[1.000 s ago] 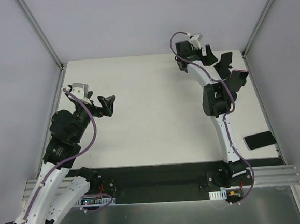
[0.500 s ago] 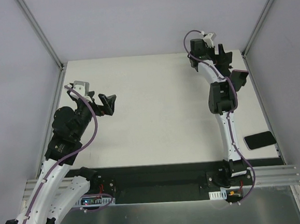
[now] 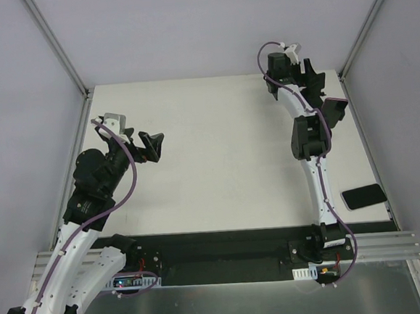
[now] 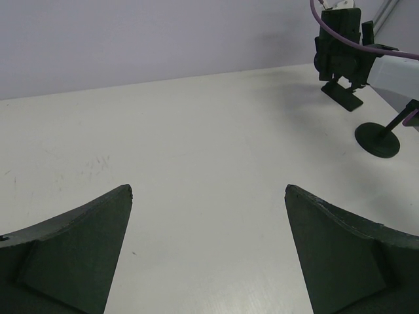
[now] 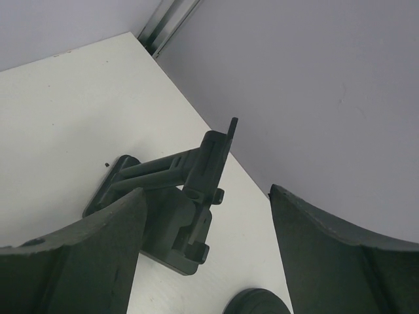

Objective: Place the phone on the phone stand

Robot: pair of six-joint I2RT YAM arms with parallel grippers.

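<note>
The phone [image 3: 364,196] is a flat black slab lying on the table near the right edge, towards the front, far from both grippers. The phone stand [image 3: 318,87] is black and stands in the far right corner. In the right wrist view the stand [image 5: 175,216] shows a flat base and a tilted back plate. My right gripper [image 3: 308,76] is open and empty, hovering over the stand, which sits between and below the fingers [image 5: 206,191]. My left gripper [image 3: 151,145] is open and empty above the left part of the table [image 4: 208,188]. The stand also shows far off in the left wrist view [image 4: 343,95].
A second black holder with a round base [image 3: 333,109] stands just right of the stand, close to the right arm's elbow; it also shows in the left wrist view [image 4: 378,139] and the right wrist view [image 5: 256,302]. Grey walls enclose the table [image 3: 218,163] at back and sides.
My right gripper has moved right, to over the phone stand in the far corner, and is starting to close. The left gripper has barely shifted. The phone has not moved.
</note>
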